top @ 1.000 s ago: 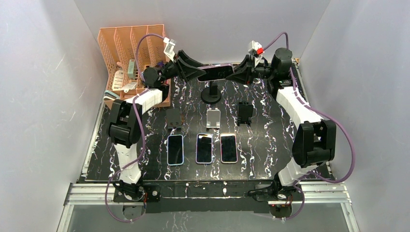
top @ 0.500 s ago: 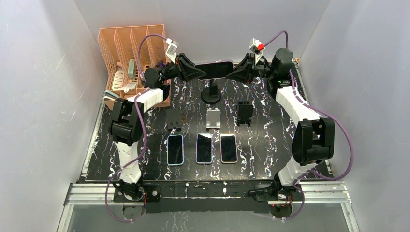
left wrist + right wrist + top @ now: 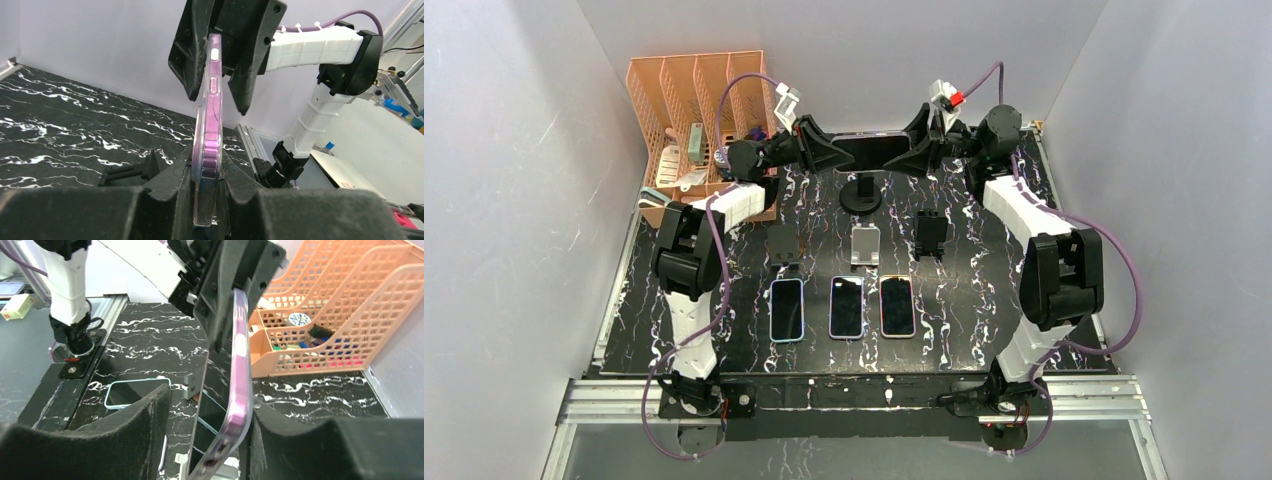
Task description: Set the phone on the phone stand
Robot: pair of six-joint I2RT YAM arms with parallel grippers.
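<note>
Phone: purple-cased phone (image 3: 869,148) held in the air with its long side crosswise, above the far edge of the tabletop (image 3: 984,290) about midway between the far corners.
Left gripper: the left gripper (image 3: 834,155) is clenched on the phone's left end. Its wrist view shows both fingers pressed against the faces of the case.
Right gripper: the right gripper (image 3: 911,152) is released, its fingers standing on either side of the phone's right end. There is a clear gap on one side; whether the other finger touches the case cannot be told.
Phone stand: black phone stand (image 3: 861,192) with a round base and an upright post, directly under the phone. Contact between the post top and the phone cannot be made out.
Small stands: three small stands (image 3: 865,245) in a row across the middle of the tabletop.
Flat phones: three flat phones (image 3: 847,306) lying side by side, nearer the near edge.
Organizer: orange slotted organizer (image 3: 699,110) at the far left corner.
</note>
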